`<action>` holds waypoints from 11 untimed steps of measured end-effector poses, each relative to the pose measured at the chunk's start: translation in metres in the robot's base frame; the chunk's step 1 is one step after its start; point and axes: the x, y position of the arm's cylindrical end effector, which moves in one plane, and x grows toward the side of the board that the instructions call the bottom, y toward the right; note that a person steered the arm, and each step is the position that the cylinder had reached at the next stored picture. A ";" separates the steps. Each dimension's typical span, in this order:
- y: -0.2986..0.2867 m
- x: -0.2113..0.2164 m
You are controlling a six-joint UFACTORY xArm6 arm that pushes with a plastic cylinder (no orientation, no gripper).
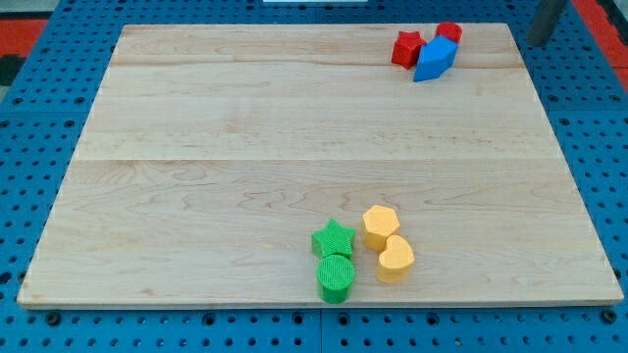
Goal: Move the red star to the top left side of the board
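Observation:
The red star [406, 49] lies near the board's top right, touching the left side of a blue block [436, 59]. A red cylinder [449, 32] sits just behind the blue block. My tip [537, 41] is at the view's top right, just off the board's right edge. It stands well to the right of the red star and touches no block. The wooden board [245, 147] fills most of the view.
A second group sits near the board's bottom edge, right of centre: a green star [334, 238], a green cylinder [336, 277], a yellow hexagon [380, 226] and a yellow heart [395, 259]. A blue pegboard [29, 147] surrounds the board.

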 end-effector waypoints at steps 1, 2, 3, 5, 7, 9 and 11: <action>-0.046 0.000; -0.082 0.000; -0.112 0.000; -0.164 0.018; -0.270 0.022; -0.351 0.046; -0.446 0.006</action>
